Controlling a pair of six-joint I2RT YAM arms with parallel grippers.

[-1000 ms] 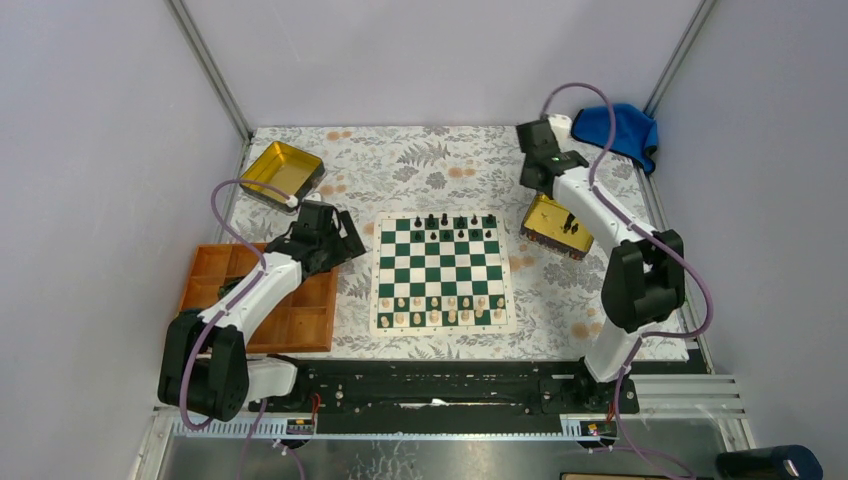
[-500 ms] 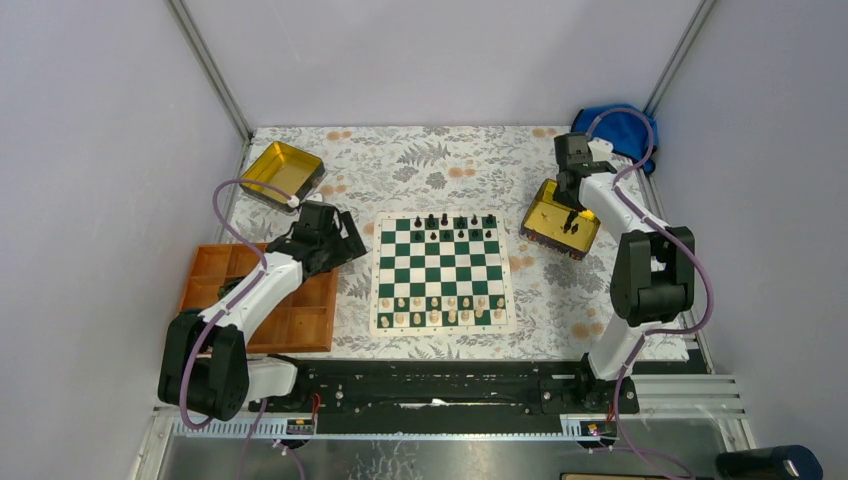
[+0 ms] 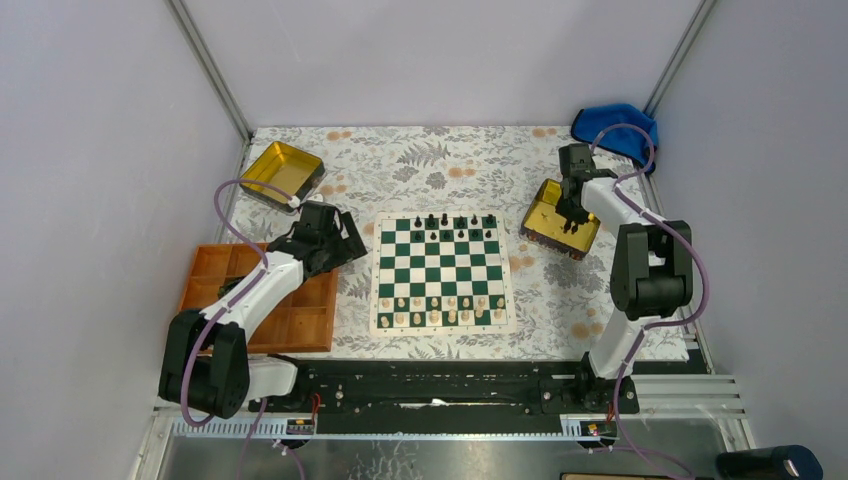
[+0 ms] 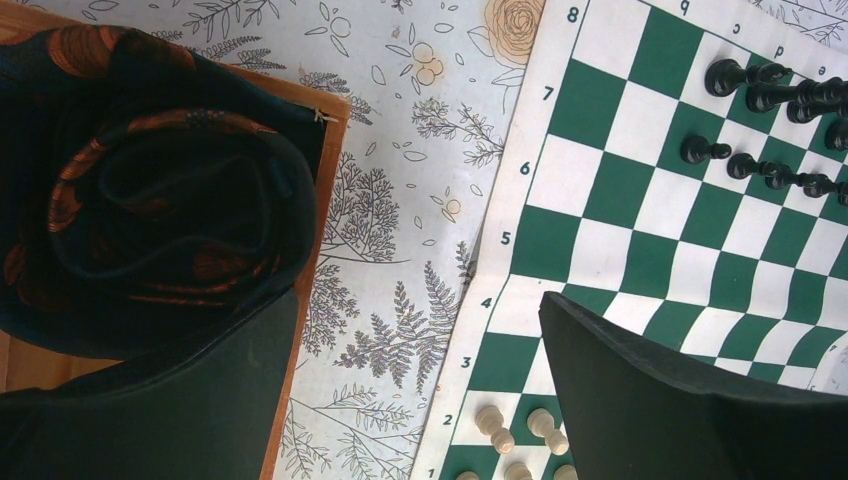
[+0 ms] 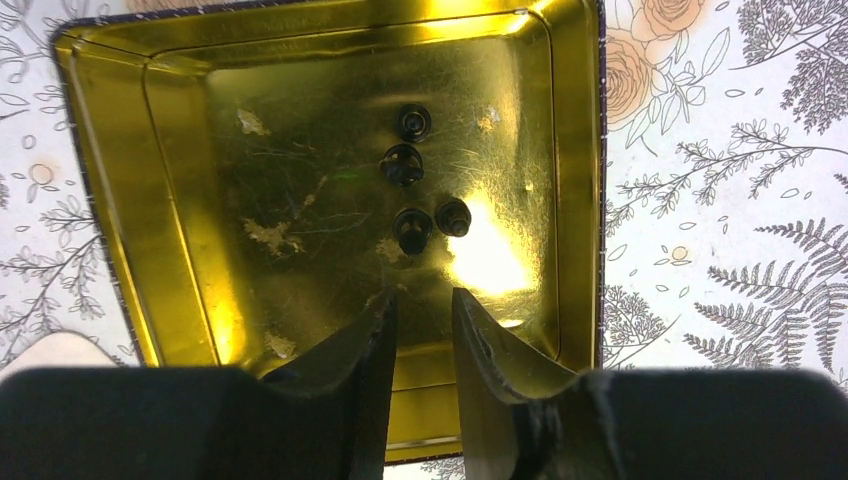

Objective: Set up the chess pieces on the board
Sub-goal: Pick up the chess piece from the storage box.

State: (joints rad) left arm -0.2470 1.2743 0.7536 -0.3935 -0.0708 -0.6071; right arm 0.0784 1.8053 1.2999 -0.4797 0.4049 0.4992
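The board point(image 3: 441, 272) lies in the middle of the table, and several black chess pieces point(image 3: 445, 222) stand on its two far rows. They show again in the left wrist view point(image 4: 760, 85). More black chess pieces point(image 5: 412, 228), several of them, lie in a gold tin point(image 5: 300, 200) right of the board. My right gripper point(image 5: 423, 295) hangs over that tin point(image 3: 545, 215). Its jaws are a narrow gap apart with nothing between them. My left gripper point(image 4: 418, 300) is wide open and empty above the tablecloth between the tray and the board.
Cream pieces point(image 3: 440, 308) fill the board's two near rows. An orange compartment tray point(image 3: 300, 320) sits at the left under my left arm. A second gold tin point(image 3: 282, 170) is at the back left, and a blue cloth point(image 3: 620, 125) at the back right.
My right arm has swung right from the table's back, and its gripper now hangs over the gold tin. The left arm has not moved.
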